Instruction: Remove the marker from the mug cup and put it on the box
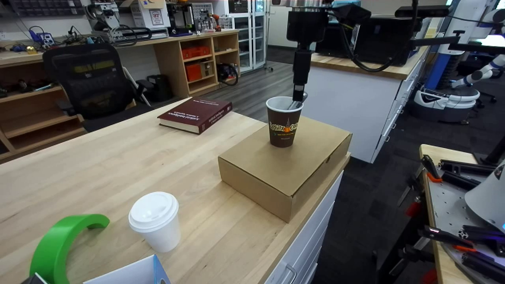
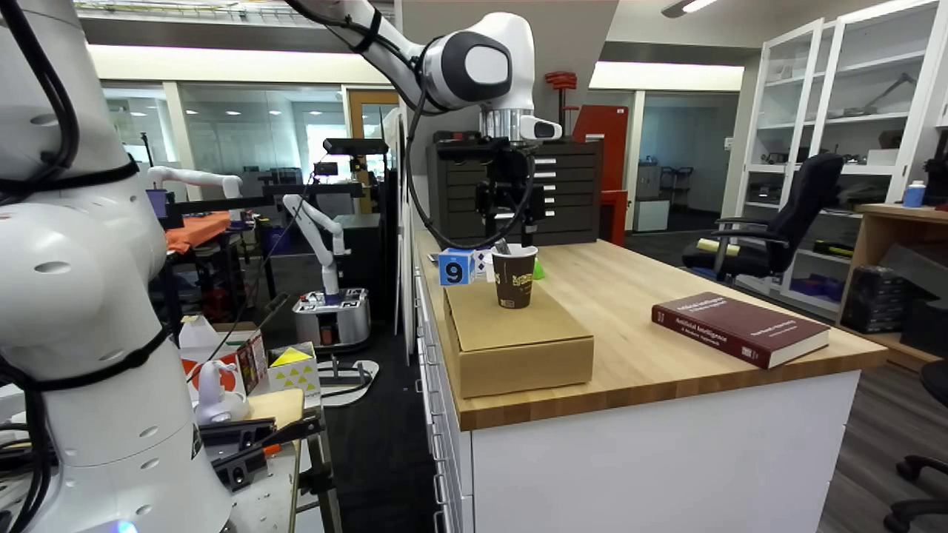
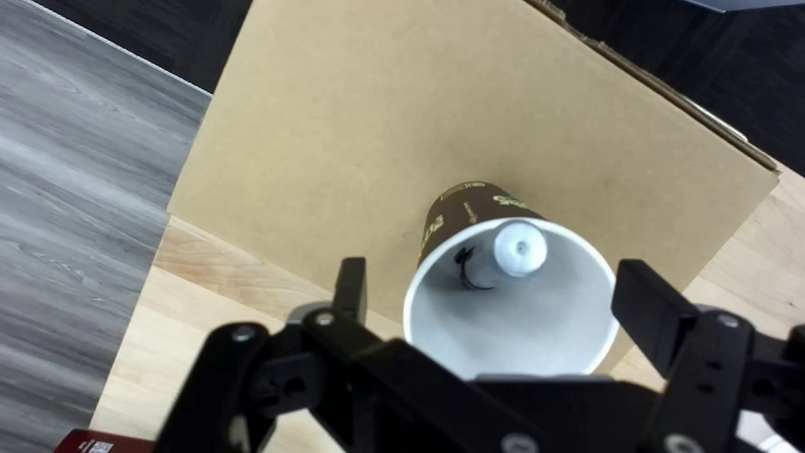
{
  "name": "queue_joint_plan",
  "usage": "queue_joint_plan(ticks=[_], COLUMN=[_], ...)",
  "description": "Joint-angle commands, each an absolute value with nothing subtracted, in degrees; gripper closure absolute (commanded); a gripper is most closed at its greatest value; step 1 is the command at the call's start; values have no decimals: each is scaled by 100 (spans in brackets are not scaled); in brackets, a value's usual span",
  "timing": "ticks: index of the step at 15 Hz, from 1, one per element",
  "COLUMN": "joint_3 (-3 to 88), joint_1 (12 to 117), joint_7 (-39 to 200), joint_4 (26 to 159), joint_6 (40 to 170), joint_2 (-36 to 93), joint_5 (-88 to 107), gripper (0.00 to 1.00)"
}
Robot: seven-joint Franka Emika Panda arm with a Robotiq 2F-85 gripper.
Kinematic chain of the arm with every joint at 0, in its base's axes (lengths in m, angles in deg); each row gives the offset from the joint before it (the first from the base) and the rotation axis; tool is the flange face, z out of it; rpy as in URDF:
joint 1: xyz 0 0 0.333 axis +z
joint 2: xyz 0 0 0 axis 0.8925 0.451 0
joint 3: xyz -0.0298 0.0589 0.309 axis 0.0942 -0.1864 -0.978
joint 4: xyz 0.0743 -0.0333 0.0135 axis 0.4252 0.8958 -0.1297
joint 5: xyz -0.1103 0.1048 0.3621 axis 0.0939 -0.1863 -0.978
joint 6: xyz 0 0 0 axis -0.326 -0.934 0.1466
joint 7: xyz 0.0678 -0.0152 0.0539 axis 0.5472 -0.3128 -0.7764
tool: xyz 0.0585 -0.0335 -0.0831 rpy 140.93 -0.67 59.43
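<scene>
Inside the cup (image 1: 283, 132), the marker (image 3: 512, 253) is leaning at a tilt, its pale end projecting above the rim. The cup is standing upright on the box (image 1: 252, 161). Above the cup, my claw (image 3: 494, 286) is pointing downward. Its fingers (image 3: 351, 286) are standing well apart; in the wrist view they are flanking the cup's mouth, one per side. I am not able to tell whether a finger is touching the rim. The box is lying flat on the table (image 1: 189, 165), near one edge. Farther out, the book (image 2: 729, 329) is lying flat in both exterior views. In an exterior view, the lidded cup (image 1: 156, 221) is standing near the green arch (image 1: 53, 246). Beyond the box in an exterior view, the blue carton (image 2: 455, 265) is showing a 9.
</scene>
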State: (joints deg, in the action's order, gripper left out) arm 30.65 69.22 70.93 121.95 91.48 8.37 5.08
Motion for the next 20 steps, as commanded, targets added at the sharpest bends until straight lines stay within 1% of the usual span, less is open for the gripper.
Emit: queue_joint_plan(ticks=[1,13,14,15,16,20], joint_3=[3121,3162,3156,3145,3134,3092], joint_1=[6934,6948,6955,6965,6973,7020], joint_7=[7146,7225,7228,7220,7218,7228], joint_4=[12181,12219,12215,12209,12201,12196], joint_6=[9102,8898,8898,8893,8881,8835], joint_2=[750,778,785,789,792,788], joint_5=[574,418,394,373,363,330], gripper=[0,0,25,27,33,61])
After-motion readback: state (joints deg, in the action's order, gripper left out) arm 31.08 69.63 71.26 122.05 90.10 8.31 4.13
